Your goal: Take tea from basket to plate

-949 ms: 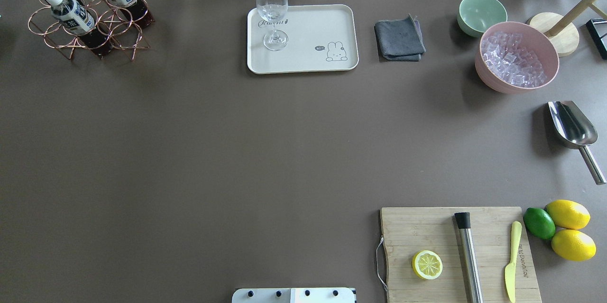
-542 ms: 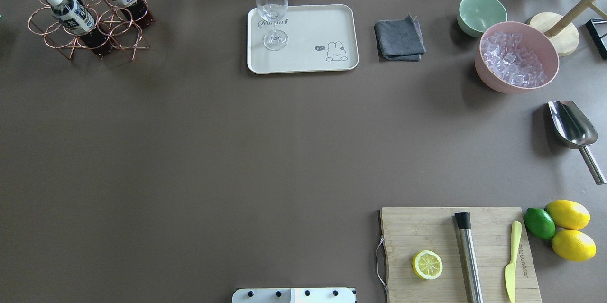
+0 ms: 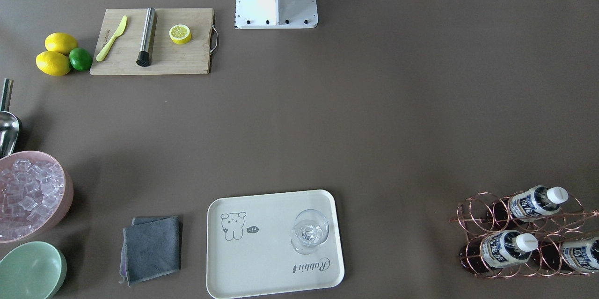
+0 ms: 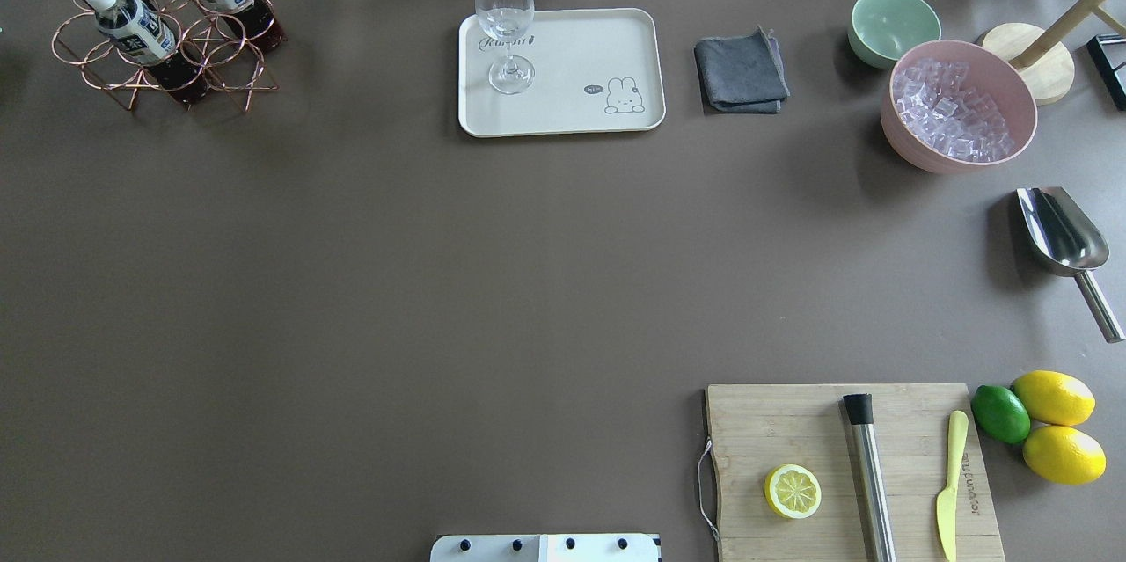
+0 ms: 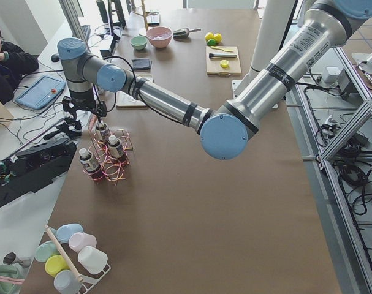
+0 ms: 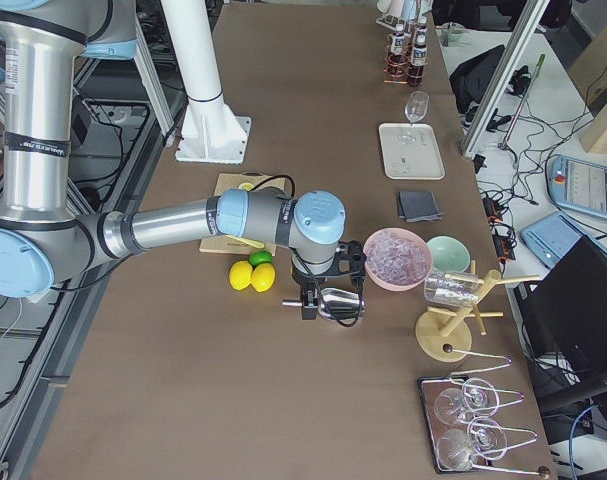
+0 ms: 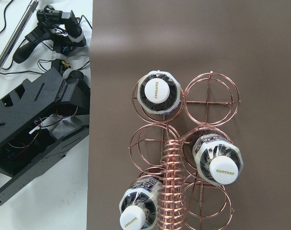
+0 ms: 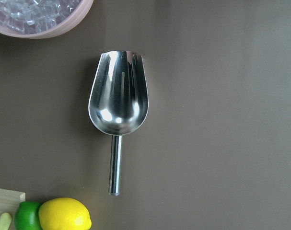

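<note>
tea bottles (image 7: 157,91), 3 alike, stand upright in the copper wire basket (image 7: 211,99) at the far left corner of the desk (image 4: 352,281). they fill 3 of its 6 rings, zigzagging either side of the coiled handle (image 7: 171,187). the cream plate (image 4: 572,61) lies well apart to the right along the far edge, with a wine glass (image 4: 506,25) standing on its left end. the left claw (image 5: 84,116) hangs just over the basket. it is spread fully open, and i see nothing in it. the right claw (image 6: 318,295) hovers over a steel scoop (image 8: 118,103) on the right side, and again it is fully open.

each bottle looks full, so i'd expect some heft for its size, a thin plastic body that gives under a squeeze, and a slick label. the rings fence in the lower body, so the sensible hold is high, on the stiff white cap (image 7: 217,170) or the neck just below. a straight lift should clear the wire without snagging the handle. set-down wants the bare right part of the plate, away from the fragile glass.
</note>
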Controlling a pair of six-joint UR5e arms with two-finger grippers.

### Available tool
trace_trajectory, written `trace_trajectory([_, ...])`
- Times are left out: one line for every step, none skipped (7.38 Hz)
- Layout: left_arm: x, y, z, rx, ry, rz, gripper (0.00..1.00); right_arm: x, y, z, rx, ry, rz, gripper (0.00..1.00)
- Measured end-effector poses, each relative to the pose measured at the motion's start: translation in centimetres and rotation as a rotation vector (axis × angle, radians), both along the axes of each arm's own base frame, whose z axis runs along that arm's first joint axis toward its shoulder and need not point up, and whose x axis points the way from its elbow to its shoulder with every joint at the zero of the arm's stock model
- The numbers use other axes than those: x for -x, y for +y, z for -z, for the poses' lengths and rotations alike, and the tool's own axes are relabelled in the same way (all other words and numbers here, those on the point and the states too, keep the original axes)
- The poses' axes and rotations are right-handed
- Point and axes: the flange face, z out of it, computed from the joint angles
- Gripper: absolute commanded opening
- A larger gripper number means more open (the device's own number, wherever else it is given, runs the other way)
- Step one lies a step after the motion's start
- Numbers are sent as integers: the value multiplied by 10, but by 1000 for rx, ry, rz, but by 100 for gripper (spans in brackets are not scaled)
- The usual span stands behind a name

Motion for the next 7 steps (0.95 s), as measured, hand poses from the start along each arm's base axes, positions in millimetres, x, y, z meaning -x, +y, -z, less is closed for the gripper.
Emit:
trace_trajectory([-6, -2, -1, 2, -1, -8, 97, 0, 0, 0, 1, 0, 0, 100])
trace_trajectory([-13, -2, -3, 5, -1, -17, 97, 0, 0, 0, 1, 0, 0, 100])
trace_trajectory([-20, -2, -4, 6, -2, -27, 94, 0, 0, 0, 1, 0, 0, 100])
trace_trajectory([-24, -1, -6, 7, -2, -33, 83, 0, 0, 0, 0, 0, 0, 100])
trace_trajectory([-25, -1, -6, 7, -2, -34, 64, 0, 0, 0, 0, 0, 0, 100])
trace_trajectory([-25, -1, -8, 7, -3, -38, 34, 0, 0, 0, -1, 0, 0, 100])
trace_trajectory([-26, -1, -11, -1, -7, -53, 3, 0, 1, 0, 0, 0, 0, 100])
